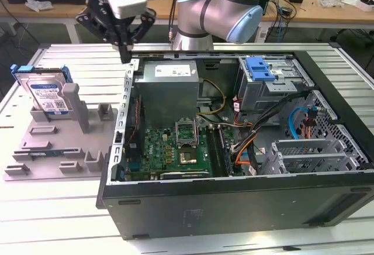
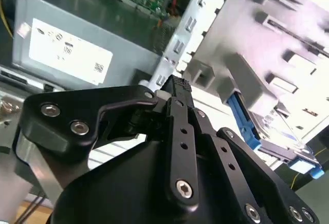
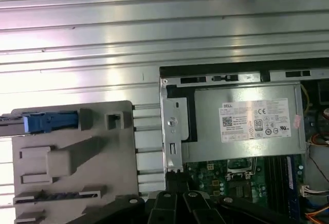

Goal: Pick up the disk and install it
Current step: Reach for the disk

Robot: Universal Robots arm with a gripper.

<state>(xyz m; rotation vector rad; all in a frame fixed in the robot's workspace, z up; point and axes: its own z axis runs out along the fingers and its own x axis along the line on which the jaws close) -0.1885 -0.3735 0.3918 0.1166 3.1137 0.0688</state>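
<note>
Exterior view: your gripper [image 1: 125, 56] is hanging just above the far end of the open computer case [image 1: 234, 208], over the wall on the exterior view's left, beside the power supply [image 1: 169, 85]. The fingers [image 1: 124, 44] are pressing together and carrying nothing. The disk [image 1: 48, 94] is sitting well apart from them toward the exterior view's left. It is standing tilted on edge in the grey fixture [image 1: 64, 150], label facing outward, with its blue bracket [image 1: 23, 69] framing it. The fixture is resting on the slatted bench [image 1: 52, 220] just beside the case.

Second wrist view: you are looking along the fingers [image 2: 180, 131], which are closing into one black bar with no gap. Their tip is hovering over the case's metal edge. The power supply [image 2: 67, 49] is lying to one side of it and the grey fixture [image 2: 267, 39] to the other. The disk [image 2: 280, 134] is sitting slotted in the fixture.

First wrist view: the gripper [image 3: 177, 180] is pointing at the case wall. The power supply [image 3: 247, 124] and motherboard [image 3: 231, 175] are lying inside the case. The disk [image 3: 31, 124] is showing edge-on in the fixture [image 3: 77, 157], untouched
</note>
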